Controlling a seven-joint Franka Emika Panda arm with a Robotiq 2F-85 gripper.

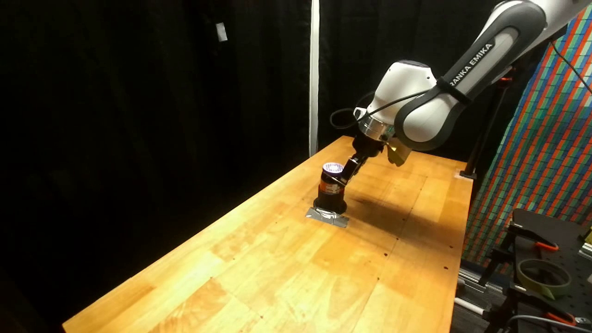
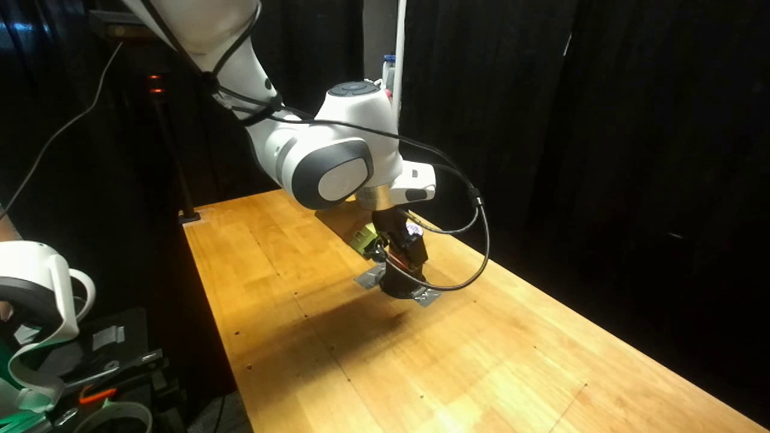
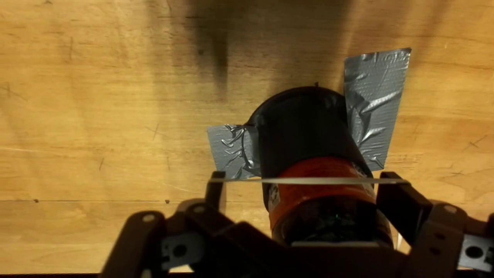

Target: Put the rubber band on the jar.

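Note:
The jar is dark with an orange label and a pale patterned lid. It stands upright in a black base point(image 3: 303, 127) taped to the table. The jar shows in both exterior views point(image 1: 329, 187) point(image 2: 415, 230) and in the wrist view point(image 3: 324, 168). My gripper point(image 3: 306, 183) is open, its two fingers apart on either side of the jar. The pale rubber band point(image 3: 320, 180) is stretched between the fingertips and crosses in front of the label. Whether a second strand passes behind the jar is hidden. In an exterior view my gripper point(image 1: 344, 178) tilts down beside the jar's upper part.
Silver tape point(image 3: 376, 108) fixes the base to the wooden table point(image 1: 277, 277). A black cable loop point(image 2: 486, 240) hangs from the wrist beside the jar. A dark side cart point(image 1: 555, 240) with a tape roll point(image 1: 543, 277) stands past the table's edge. Black curtains hang behind.

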